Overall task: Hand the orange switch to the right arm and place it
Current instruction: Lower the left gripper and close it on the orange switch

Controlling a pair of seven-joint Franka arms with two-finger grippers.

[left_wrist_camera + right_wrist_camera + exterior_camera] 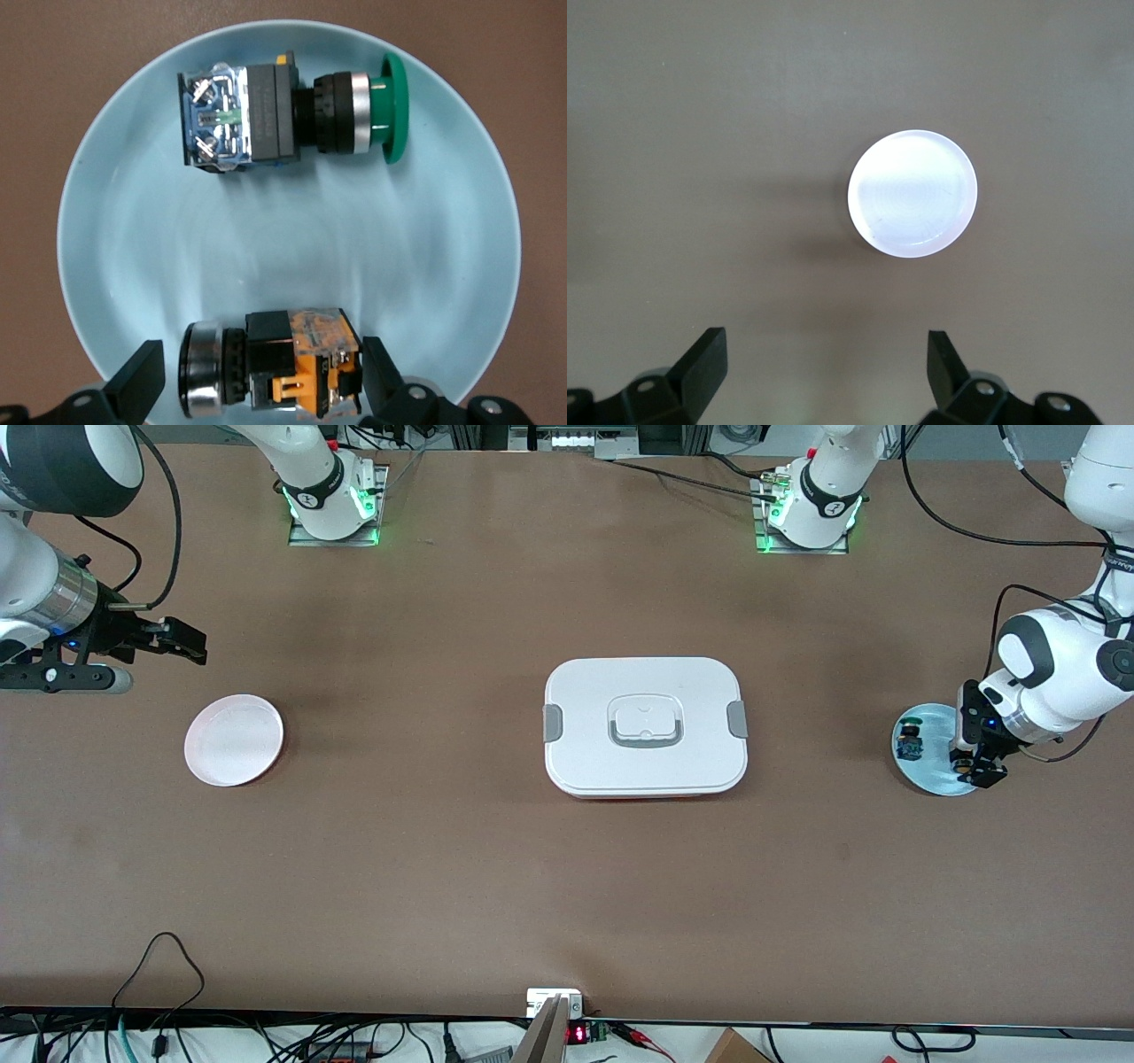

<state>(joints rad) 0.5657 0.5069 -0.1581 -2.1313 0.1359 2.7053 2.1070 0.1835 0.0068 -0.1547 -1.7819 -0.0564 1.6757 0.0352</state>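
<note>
The orange switch (pixel 292 363) lies on its side on a light blue plate (pixel 133 248) at the left arm's end of the table, showing an orange-and-black body and a silver collar. My left gripper (pixel 261 354) is down at the plate (pixel 930 781), open, one finger on each side of the switch (pixel 960 762). One finger nearly touches the body; a small gap stays at the collar end. My right gripper (pixel 190 642) hangs open and empty over the table at the right arm's end, and in the right wrist view the gripper (pixel 827 345) has nothing between its fingers.
A second switch (pixel 266 111) with a blue body and green cap lies on the same blue plate. A white lidded box (pixel 645 726) sits mid-table. A pale round plate (pixel 234 740) lies under and a little nearer the front camera than the right gripper; the plate (pixel 912 193) is bare.
</note>
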